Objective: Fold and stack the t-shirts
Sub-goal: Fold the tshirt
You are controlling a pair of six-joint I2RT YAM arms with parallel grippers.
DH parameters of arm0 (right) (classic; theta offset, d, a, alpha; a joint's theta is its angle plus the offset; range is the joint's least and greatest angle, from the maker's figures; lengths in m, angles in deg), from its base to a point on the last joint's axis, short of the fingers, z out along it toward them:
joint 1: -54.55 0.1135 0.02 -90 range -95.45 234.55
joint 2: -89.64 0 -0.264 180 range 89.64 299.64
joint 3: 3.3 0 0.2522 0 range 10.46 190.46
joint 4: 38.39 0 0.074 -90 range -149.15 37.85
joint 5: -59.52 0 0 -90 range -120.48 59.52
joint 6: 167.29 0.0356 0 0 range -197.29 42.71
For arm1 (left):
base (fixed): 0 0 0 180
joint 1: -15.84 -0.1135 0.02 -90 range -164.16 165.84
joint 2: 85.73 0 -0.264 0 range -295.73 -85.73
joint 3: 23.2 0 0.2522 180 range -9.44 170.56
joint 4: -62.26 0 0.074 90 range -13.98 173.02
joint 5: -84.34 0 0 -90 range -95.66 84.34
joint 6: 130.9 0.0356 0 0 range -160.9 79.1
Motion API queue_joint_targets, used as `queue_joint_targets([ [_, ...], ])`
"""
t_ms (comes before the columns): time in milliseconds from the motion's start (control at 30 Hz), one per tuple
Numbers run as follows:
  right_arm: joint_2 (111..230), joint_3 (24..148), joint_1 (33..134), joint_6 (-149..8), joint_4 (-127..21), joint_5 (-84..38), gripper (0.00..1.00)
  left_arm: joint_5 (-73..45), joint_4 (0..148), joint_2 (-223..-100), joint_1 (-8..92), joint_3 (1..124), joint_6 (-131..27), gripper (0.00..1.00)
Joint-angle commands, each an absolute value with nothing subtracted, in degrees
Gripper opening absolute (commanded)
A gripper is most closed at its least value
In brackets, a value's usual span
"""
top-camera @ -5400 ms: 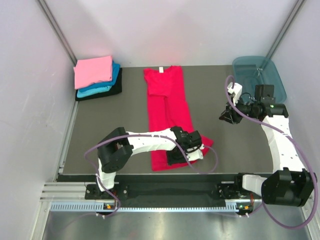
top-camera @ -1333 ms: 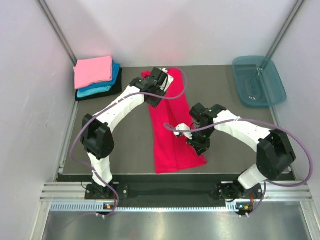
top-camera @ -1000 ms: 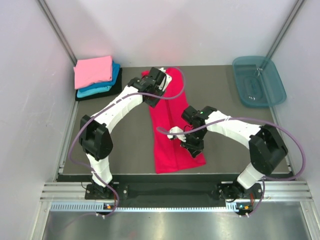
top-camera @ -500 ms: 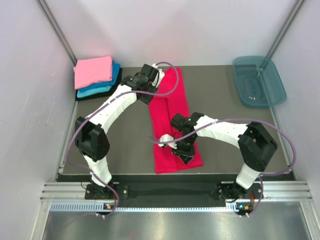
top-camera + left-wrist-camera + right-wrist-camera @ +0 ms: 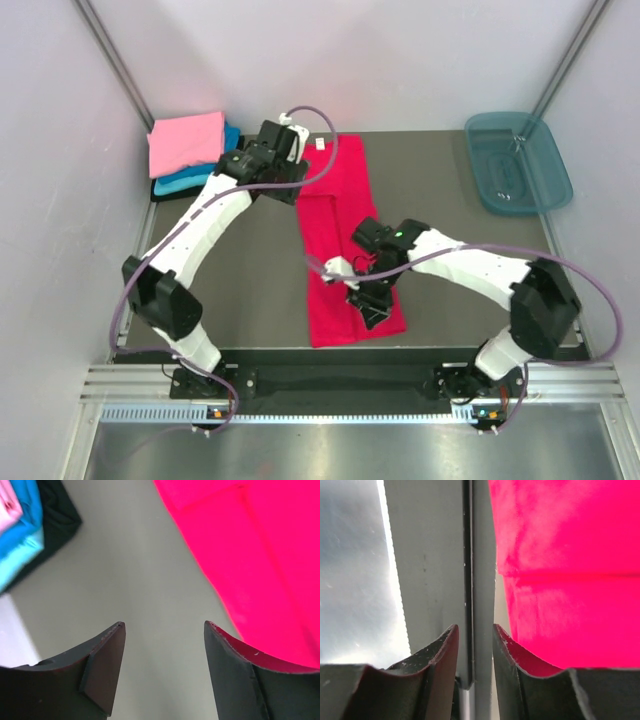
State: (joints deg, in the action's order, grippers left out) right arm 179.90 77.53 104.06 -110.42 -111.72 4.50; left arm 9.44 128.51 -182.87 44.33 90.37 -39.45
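The red shirt is laid as a long soft strip down the middle of the table. Four folded shirts are stacked at the far left corner. The left gripper is spread wide, empty. The right gripper is parted narrowly, empty. The thin cloth could be snagged and the fold undone.

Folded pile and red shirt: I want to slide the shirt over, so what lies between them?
Bare grey table only, between the folded pile and the red shirt, in the left wrist view.

Stacked shirts far left, long shirt centre, tub far right.
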Motion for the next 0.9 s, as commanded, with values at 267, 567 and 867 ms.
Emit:
queue_joint_targets([
  [267,156.89,64.17,77.86,-80.41,-94.18,16.53,0.39,-2.13,133.77,-176.52,42.48,79.51,-59.62,0.78],
  [567,157.49,50.11,67.57,-55.95,-84.15,20.85,0.38,-17.33,133.24,-180.91,39.31,75.82,-70.95,0.78],
  [867,161.35,46.93,67.21,-55.76,-85.37,19.18,0.38,-25.69,123.86,-181.71,43.78,57.83,-84.39,0.73],
])
